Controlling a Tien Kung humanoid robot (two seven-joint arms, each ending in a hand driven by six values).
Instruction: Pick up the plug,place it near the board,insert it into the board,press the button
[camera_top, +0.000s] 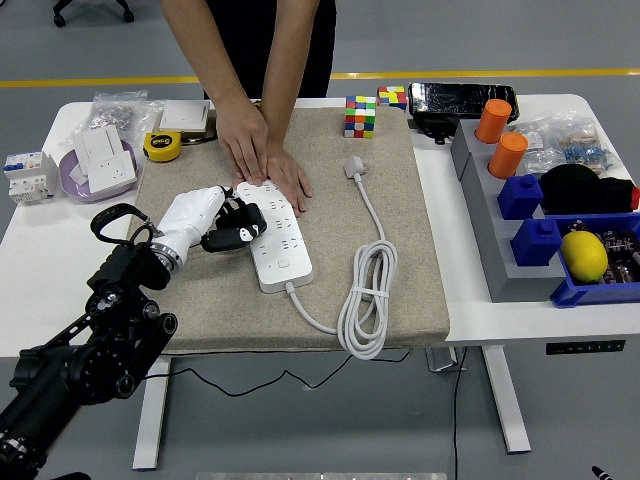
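Right now my left hand (222, 226) hangs over the beige felt mat (400, 250), its white shell and black fingers curled around a small black plug (247, 222) that sits at my fingertips. Just ahead of those fingertips, touching or nearly so, lies the long white power strip (277, 235), running away from me at a slant. Whether the plug's prongs are already in a socket I cannot tell. Beyond my hand, at the strip's far end, a person's two hands (258, 155) press flat on it, one overlapping the other. To the right of my hand, past the strip, its white cable (366, 300) loops in a coil and ends in a loose white plug (354, 166) farther off on the mat. My right hand is out of sight.
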